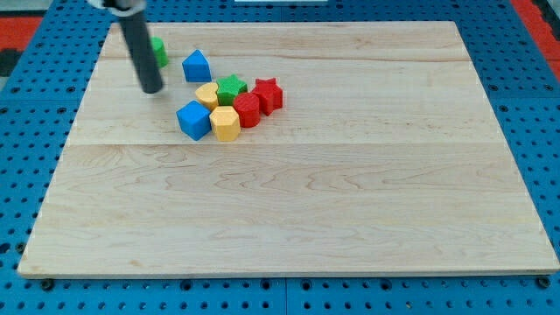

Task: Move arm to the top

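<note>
My tip rests on the wooden board near the view's top left. The dark rod rises from it toward the top edge and partly hides a green block just behind it. A blue block lies to the tip's right. Lower right of the tip sits a tight cluster: a blue cube, a yellow hexagonal block, a yellow heart-like block, a green star, a red block and a red star. The tip touches no block.
The board lies on a blue pegboard table that surrounds it on all sides. A red strip shows at the view's top right corner.
</note>
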